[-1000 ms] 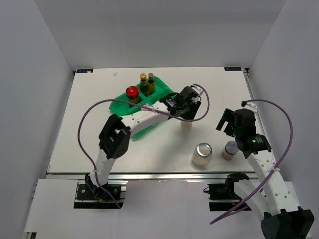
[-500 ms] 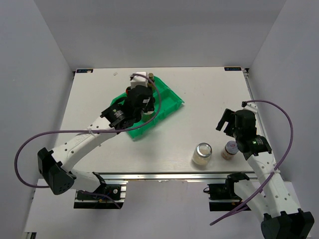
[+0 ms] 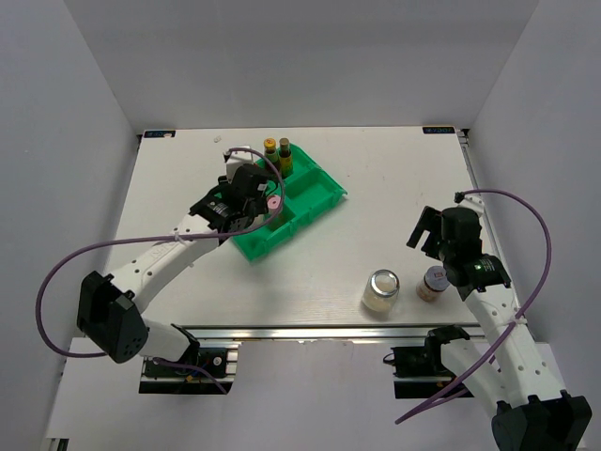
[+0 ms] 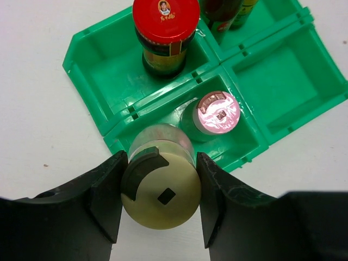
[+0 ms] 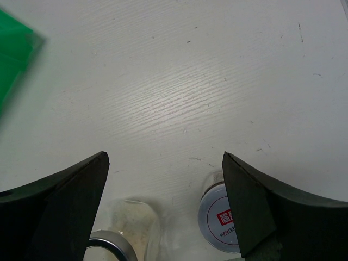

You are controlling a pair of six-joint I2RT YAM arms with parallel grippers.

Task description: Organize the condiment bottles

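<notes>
Now the left gripper [image 4: 161, 159] pinches the yellow-lidded shaker [image 4: 160, 198] by the sides of its lid. The shaker is at the near edge of the green tray [image 4: 95, 65], just beside the pink-lidded shaker [image 4: 217, 113]. I cannot tell if it stands down yet. It looks light, hard and smooth, so it could slip. The right gripper [image 5: 163, 163] is spread wide over the tabletop [image 5: 163, 81].

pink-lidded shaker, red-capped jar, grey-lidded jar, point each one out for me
pink-lidded shaker [image 4: 218, 112]: left wrist view, centre of its pink lid
red-capped jar [image 4: 166, 19]: left wrist view, top of its red cap
grey-lidded jar [image 3: 433, 278]: top external view, on its lid
</notes>
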